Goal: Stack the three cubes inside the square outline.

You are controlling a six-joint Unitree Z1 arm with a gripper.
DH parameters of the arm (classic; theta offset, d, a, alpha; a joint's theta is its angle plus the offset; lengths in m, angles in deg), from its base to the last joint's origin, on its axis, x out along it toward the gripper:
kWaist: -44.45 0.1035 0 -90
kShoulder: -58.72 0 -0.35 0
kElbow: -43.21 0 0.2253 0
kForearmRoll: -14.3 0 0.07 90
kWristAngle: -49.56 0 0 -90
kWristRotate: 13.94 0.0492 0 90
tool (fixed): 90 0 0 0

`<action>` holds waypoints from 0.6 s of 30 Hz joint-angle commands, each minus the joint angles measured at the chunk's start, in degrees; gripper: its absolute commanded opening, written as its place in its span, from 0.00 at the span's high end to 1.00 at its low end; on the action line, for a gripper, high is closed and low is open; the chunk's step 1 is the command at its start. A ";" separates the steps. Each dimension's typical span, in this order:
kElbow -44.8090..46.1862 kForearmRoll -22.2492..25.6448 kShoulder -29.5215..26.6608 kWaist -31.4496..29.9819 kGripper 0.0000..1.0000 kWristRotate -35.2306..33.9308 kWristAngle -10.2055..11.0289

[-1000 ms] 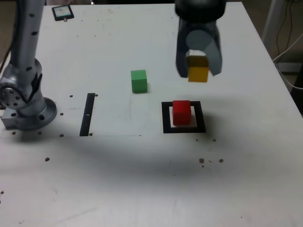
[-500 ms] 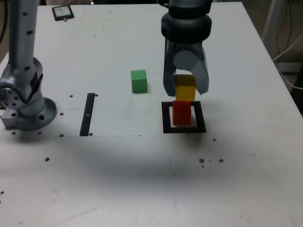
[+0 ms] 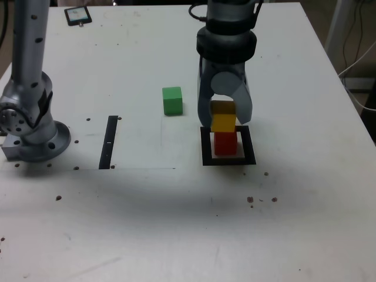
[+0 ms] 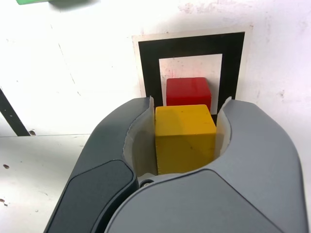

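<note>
though outside the square outline (image 3: pixel 207 147), 1 green cube (image 3: pixel 173 101)

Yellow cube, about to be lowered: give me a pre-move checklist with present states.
1. Yellow cube held between the gripper's fingers: ok.
2. Red cube inside the square outline: ok.
3. Yellow cube squarely over the red cube: cannot tell; the views are oblique.
4. Yellow cube resting on the red cube, ready for release: cannot tell.
5. Green cube in the stack: not ok, it sits outside the outline.
</note>
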 commanded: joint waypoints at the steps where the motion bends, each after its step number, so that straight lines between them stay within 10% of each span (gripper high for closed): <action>1: -0.03 0.30 0.26 0.14 0.83 0.30 -0.25; 18: -0.39 -0.42 1.89 0.12 0.74 0.82 -0.85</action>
